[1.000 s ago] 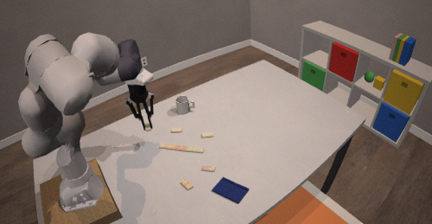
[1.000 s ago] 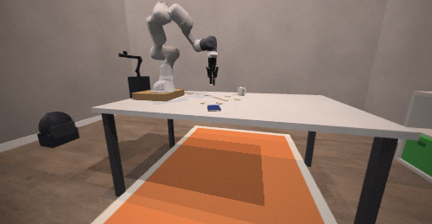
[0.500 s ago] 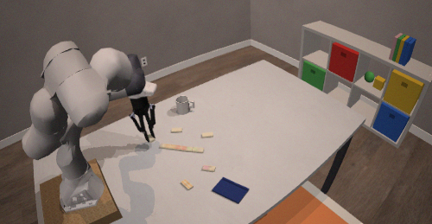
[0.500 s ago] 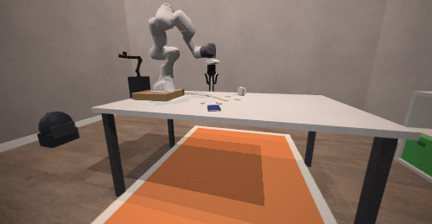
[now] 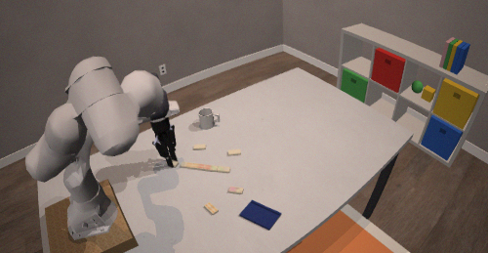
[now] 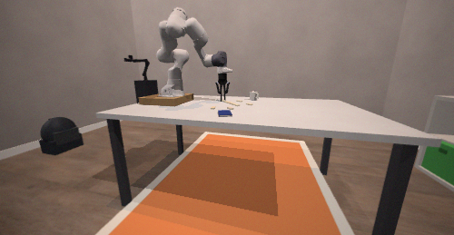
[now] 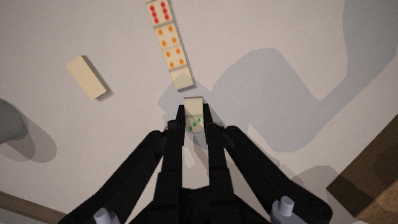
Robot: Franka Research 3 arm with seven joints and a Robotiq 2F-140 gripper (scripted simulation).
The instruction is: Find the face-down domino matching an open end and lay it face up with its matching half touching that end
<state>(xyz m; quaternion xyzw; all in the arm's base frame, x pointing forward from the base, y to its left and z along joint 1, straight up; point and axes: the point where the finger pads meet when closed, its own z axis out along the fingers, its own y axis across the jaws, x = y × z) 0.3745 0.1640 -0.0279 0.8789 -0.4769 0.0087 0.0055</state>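
Grey walls meet wood flooring around the white table [image 5: 312,124] [image 6: 291,112] [image 7: 120,30], with an orange rug [image 5: 342,233] [image 6: 227,183] beside its near long edge. Cream-coloured, the small domino [image 5: 175,163] [image 7: 194,107] shows its face: one half blank, the other carrying three green pips in a diagonal. Its blank half points toward the line [image 5: 205,167] [image 6: 231,102] [image 7: 172,50], whose nearest end is blank too; a narrow gap separates them. Next along the line come orange fours, then red sixes.

Only slightly apart, the fingertips of the gripper [image 5: 172,163] [image 6: 222,100] [image 7: 194,113] are clamped on this domino's long sides. It sits between the tips, the blank half reaching a little past them. They are low over the table, nearer the edge by the robot's base than the opposite short edge; whether the domino touches the surface, I cannot tell.

Toward the long edge by the wall, a plain-backed domino [image 5: 199,147] [image 7: 87,77] and another plain one [image 5: 234,152] lie apart from the line, and a grey mug [image 5: 206,119] [image 6: 253,95] [image 7: 11,122] stands beyond them, closer to that edge.
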